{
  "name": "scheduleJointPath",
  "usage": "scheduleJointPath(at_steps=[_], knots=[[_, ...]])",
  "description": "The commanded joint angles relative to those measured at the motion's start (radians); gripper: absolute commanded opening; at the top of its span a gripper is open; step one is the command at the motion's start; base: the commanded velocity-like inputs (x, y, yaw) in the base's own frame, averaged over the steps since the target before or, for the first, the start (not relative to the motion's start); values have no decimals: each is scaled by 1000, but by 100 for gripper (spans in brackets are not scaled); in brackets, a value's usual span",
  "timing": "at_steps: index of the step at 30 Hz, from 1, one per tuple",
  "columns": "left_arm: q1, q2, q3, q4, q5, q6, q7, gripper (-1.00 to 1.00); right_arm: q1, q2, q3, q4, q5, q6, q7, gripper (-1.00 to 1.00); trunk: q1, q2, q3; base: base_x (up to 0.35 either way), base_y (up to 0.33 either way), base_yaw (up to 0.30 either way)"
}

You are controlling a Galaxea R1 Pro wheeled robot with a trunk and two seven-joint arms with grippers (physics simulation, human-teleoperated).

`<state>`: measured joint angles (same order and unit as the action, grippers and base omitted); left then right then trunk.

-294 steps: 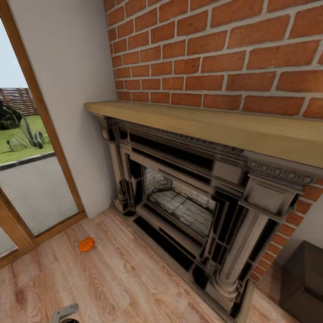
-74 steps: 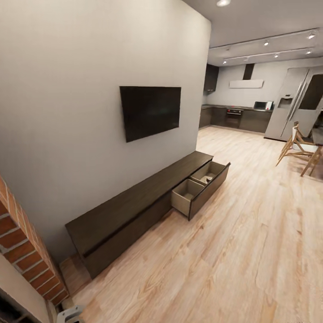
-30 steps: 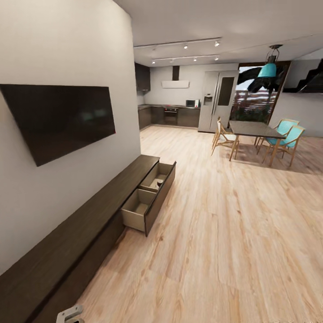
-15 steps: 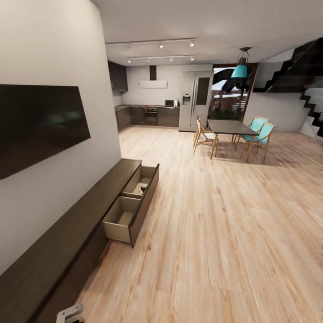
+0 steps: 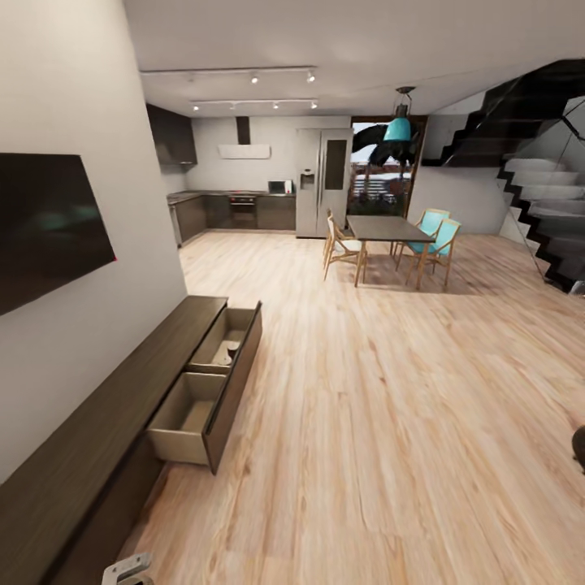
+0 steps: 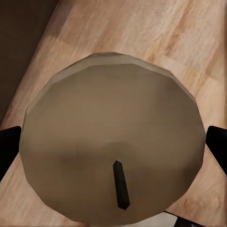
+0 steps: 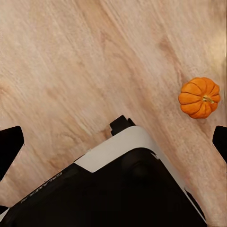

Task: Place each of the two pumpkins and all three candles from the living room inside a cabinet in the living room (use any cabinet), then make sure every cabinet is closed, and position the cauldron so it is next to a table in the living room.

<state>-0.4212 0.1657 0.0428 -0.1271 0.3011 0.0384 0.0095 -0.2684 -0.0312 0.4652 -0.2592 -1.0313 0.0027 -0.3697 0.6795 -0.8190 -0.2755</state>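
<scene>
A grey-tan candle (image 6: 111, 142) with a dark wick sits between the black fingertips (image 6: 8, 146) of my left gripper (image 6: 113, 146), which is shut on it. My right gripper (image 7: 113, 142) is open and empty above the wood floor, where an orange pumpkin (image 7: 199, 97) lies off to one side. The long dark-brown cabinet (image 5: 122, 406) runs along the left wall in the head view. Its drawer (image 5: 231, 382) is pulled out, showing two pale beige compartments, with a small thing I cannot make out in the far one. A dark rounded shape (image 5: 578, 447) is cut by the right edge; I cannot tell whether it is the cauldron.
A black TV (image 5: 45, 227) hangs above the cabinet. Farther off stand a dining table (image 5: 388, 230) with wooden and teal chairs, a fridge (image 5: 323, 180) and dark kitchen cupboards. Stairs (image 5: 536, 187) rise at the right. Wide wood floor lies between. My base (image 7: 137, 189) shows under the right wrist.
The camera has swung right, from the brick fireplace and a pumpkin on the floor, past the cabinet, to the dining area and stairs. The drawer stands open as before.
</scene>
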Motion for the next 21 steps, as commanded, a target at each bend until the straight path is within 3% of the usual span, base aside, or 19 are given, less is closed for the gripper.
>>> scheduleJointPath(at_steps=[1,15,21], knots=[[0,0,0,0,0,0,0,-100,0,0,1,2,0,-6,0,100,0,0,0,260,0,-27],[0,0,0,0,0,0,0,-100,0,2,1,9,-10,-33,-2,100,0,0,0,273,56,-7],[0,0,0,0,0,0,0,-100,0,2,1,9,-12,-33,-2,100,0,0,0,287,94,-219]])
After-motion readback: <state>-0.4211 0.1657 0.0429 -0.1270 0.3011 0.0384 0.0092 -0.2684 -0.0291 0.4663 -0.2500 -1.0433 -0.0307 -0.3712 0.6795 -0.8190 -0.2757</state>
